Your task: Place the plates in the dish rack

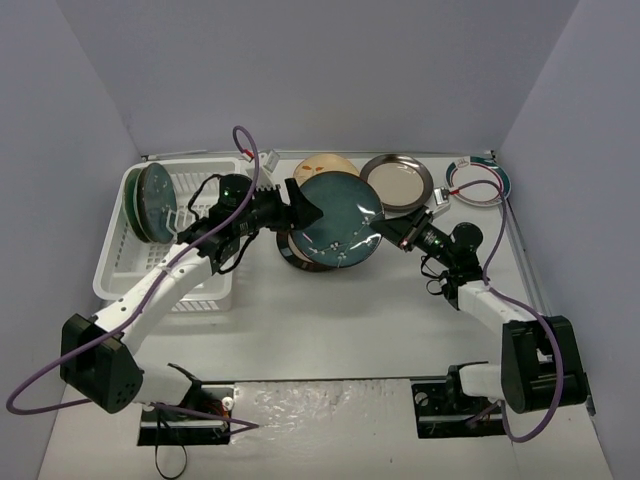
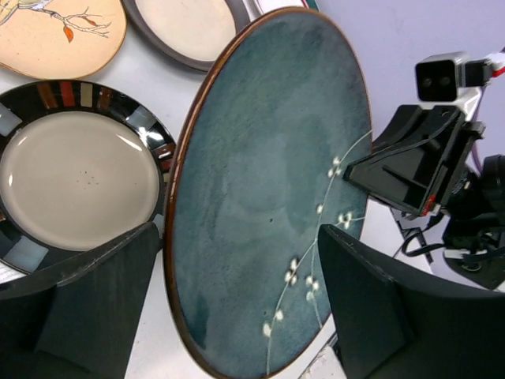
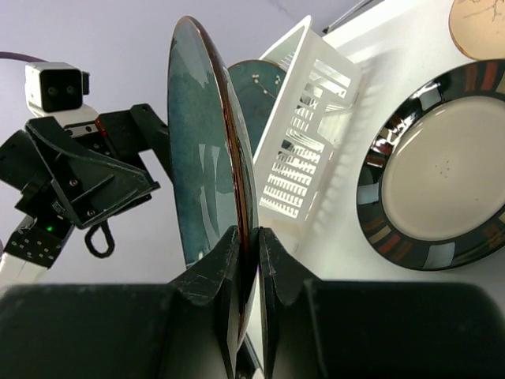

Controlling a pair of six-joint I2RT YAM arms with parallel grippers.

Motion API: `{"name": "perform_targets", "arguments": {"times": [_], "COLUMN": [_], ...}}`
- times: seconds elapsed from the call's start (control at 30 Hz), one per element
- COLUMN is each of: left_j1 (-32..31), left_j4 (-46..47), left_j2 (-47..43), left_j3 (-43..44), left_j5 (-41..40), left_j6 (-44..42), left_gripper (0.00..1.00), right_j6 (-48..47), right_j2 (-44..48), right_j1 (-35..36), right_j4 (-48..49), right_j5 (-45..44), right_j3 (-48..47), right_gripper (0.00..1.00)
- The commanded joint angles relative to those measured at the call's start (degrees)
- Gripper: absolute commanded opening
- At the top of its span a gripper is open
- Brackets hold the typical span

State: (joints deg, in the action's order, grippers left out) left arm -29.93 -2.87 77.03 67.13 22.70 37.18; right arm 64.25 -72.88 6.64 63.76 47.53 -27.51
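All I get on my feed is a small booth, basically a white table (image 1: 330,320) boxed in by three plain panels. The far wall (image 1: 320,70) is a flat pale lavender-grey. The left wall (image 1: 50,200) and right wall (image 1: 590,150) are the same colour, and in the top view they slant in from the sides. Both wrist views show that same purple-grey behind everything. Light's soft and even, so shadows on the tabletop are faint with blurry edges. Along the near edge there's a glossy, mottled strip (image 1: 320,410) catching some glare.
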Motion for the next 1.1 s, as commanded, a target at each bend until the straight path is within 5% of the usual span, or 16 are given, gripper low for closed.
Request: {"name": "perform_targets", "arguments": {"times": [0.0, 0.13, 0.27, 0.5, 0.6, 0.73, 0.8, 1.07], "left_j1": [-0.1, -0.1, -0.1, 0.1, 0.1, 0.2, 0.9, 2.2], "left_j4": [5.4, 5.9, 5.9, 3.0, -1.1, -4.3, -6.2, -20.0], "left_j2": [-2.2, -3.0, -3.1, -5.0, -6.5, -7.8, -8.4, -10.5], "left_j3": [2.1, 1.3, 1.3, 2.7, 4.6, 7.1, 9.3, 19.8], "left_j5": [1.6, 1.9, 3.3, 2.2, -0.5, -3.8, -5.4, -24.6], "left_j6": [1.1, 1.1, 1.1, -2.3, -5.1, -8.1, -10.0, -26.1], "left_gripper": [0.61, 0.39, 0.04, 0.0, 0.0, 0.0, 0.0, 0.0], "right_j6": [5.9, 7.5, 8.9, 4.5, 0.9, -5.3, -10.0, -28.1], "right_j2": [-0.7, -2.3, -3.7, -4.2, -3.5, -2.1, -0.6, 6.4], "right_j1": [0.7, 0.8, 1.0, 1.0, 1.0, 1.0, 1.0, 0.3], "right_j4": [21.8, 25.4, 27.8, 24.8, 19.9, 12.4, 5.6, -22.1], "right_j5": [0.7, 1.1, 1.6, 2.1, 1.9, 1.8, 1.1, -5.5], "right_j3": [-4.4, -4.2, -4.3, -3.7, -3.4, -4.0, -4.8, -10.8], "right_gripper": [0.0, 0.0, 0.0, 0.03, 0.29, 0.82, 0.94, 1.0]}}
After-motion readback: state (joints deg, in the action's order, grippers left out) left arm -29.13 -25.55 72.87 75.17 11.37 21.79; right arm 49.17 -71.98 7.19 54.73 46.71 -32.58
